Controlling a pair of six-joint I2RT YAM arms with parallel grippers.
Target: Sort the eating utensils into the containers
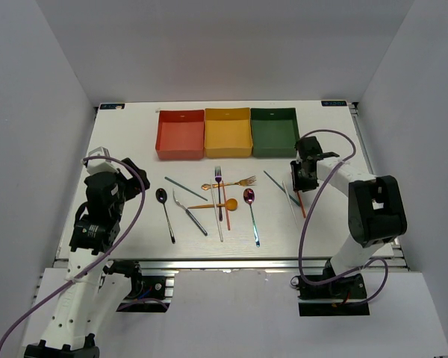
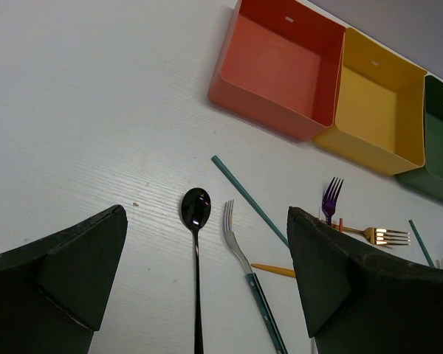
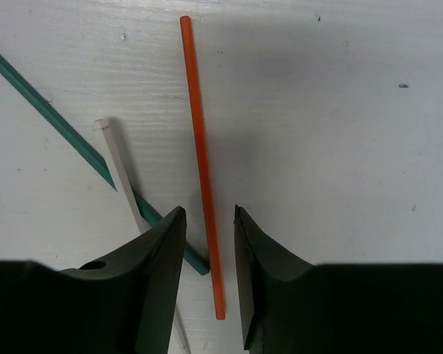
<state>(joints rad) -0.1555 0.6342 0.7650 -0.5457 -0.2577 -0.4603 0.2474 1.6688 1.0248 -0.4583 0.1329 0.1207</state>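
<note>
White surface (image 1: 134, 149), enclosed by pale walls; all positions are given from the yellow box (image 1: 228, 133).

- Containers: red-orange box (image 1: 180, 135) touching the yellow box on its left, green box (image 1: 274, 132) touching it on its right. All three sit in one row at the far side, nothing inside.
- Utensils, loose on the surface on the arm side of the yellow box:
  - Straight in front: gold fork (image 1: 231, 183), purple fork (image 1: 219, 190), orange spoon (image 1: 216, 204), purple spoon (image 1: 252, 212), partly crossing one another.
  - In front and to the left: black spoon (image 1: 166, 212), teal-handled fork (image 1: 188, 215), long teal stick (image 1: 185, 188).
  - In front and to the right: orange chopstick (image 3: 199, 133), teal chopstick (image 3: 52, 114) and white chopstick (image 3: 118, 162), the last two crossing.
- Right claw (image 3: 209, 214): in front and right of the yellow box, low over the surface, narrowed around the orange chopstick, a slim gap visible on each side of it.
- Left claw (image 2: 207, 243): in front and far left of the yellow box, spread wide, holding nothing, above the black spoon.
</note>
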